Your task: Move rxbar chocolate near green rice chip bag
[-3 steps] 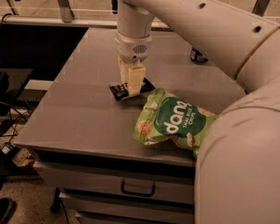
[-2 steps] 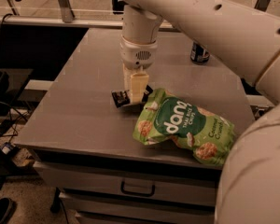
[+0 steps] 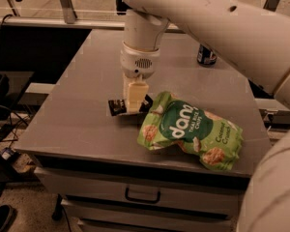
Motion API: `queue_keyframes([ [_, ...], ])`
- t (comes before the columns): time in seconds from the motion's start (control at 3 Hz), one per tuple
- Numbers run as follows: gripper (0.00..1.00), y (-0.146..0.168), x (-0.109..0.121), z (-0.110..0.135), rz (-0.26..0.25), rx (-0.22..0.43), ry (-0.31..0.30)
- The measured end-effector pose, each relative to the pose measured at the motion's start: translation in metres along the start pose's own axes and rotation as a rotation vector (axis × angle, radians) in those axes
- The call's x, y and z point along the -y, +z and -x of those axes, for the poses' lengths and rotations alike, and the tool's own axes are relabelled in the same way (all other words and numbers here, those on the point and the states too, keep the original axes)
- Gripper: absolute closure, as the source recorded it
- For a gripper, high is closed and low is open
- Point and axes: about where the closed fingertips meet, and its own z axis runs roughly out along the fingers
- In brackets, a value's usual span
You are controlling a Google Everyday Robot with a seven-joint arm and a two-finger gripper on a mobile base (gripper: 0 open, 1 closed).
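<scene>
The gripper [image 3: 134, 108] points straight down at the table [image 3: 72, 115]. Its fingers [image 3: 136, 94] are opening at the bar [image 3: 117, 106] (black wrapper, white text), whose ends poke out on either side of them. Just right of the fingers lies the bag [image 3: 191, 129], flat, with its upper-left corner right at the bar; whether they touch I cannot tell. Well beyond the fingers, to the far right, stands a can [image 3: 206, 56].

"dang", "Coconut Crunch" on green rice chip bag [image 3: 191, 129] beside end effector [image 3: 134, 105]
</scene>
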Motion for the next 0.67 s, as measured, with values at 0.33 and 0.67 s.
queue_keyframes([
  [0.33,0.07,0.0009,0.0017,0.0036,-0.009,0.010,0.003],
  [0.67,0.00,0.0010,0.0036,0.0050,-0.018,0.014,0.002],
])
